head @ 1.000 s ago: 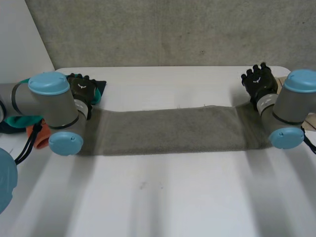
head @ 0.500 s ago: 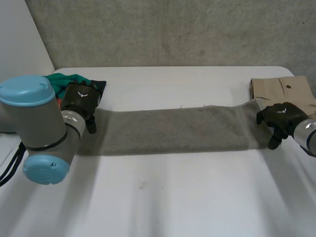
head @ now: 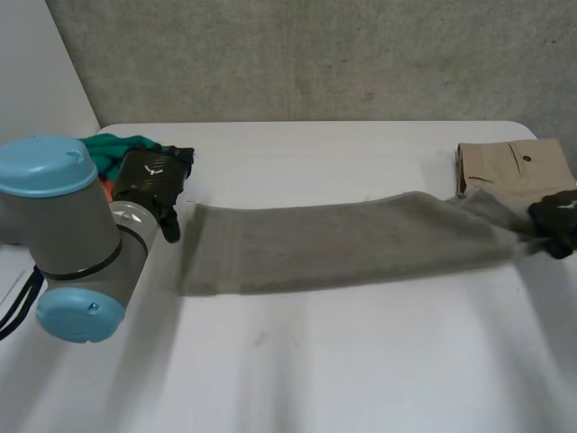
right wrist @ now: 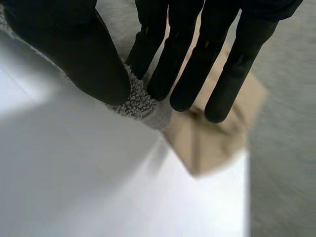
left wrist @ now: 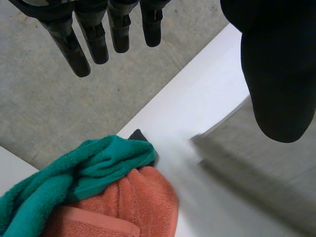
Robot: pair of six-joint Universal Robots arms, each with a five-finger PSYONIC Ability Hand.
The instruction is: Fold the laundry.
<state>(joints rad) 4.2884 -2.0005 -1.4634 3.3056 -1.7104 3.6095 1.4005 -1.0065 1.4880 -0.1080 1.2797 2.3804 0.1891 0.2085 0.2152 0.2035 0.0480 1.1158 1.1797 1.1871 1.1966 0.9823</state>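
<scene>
I see the grey towel (head: 343, 244) stretched across the white table (head: 315, 370), its right corner pinched between the thumb and fingers of my right hand (head: 556, 221), just beside the folded beige garment (head: 509, 167). My left hand (head: 153, 185) hangs with straight fingers holding nothing, just off the towel's left end, beside the teal cloth (left wrist: 74, 173) and orange cloth (left wrist: 133, 202).

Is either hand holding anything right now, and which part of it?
The right hand pinches the grey towel by a corner at its end, between thumb and fingers. The left hand is open and holds nothing.
</scene>
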